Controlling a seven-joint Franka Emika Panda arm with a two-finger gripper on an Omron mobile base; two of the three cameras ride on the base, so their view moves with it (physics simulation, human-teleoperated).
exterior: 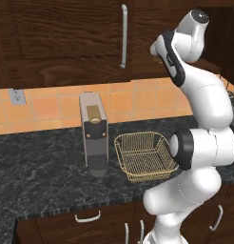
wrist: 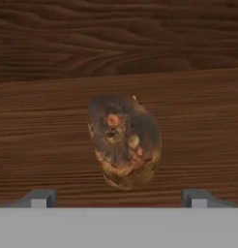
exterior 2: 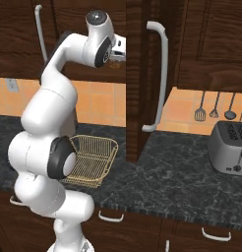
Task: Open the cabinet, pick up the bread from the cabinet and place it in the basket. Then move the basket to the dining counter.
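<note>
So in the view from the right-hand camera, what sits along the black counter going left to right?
The basket → the open cabinet door hanging over the counter → the toaster, with utensils on the wall above it.

A kitchen: black speckled counter (exterior 2: 182, 167), toaster (exterior 2: 229, 147), coffee machine (exterior: 93, 134), hanging utensils (exterior 2: 215, 106).
</note>
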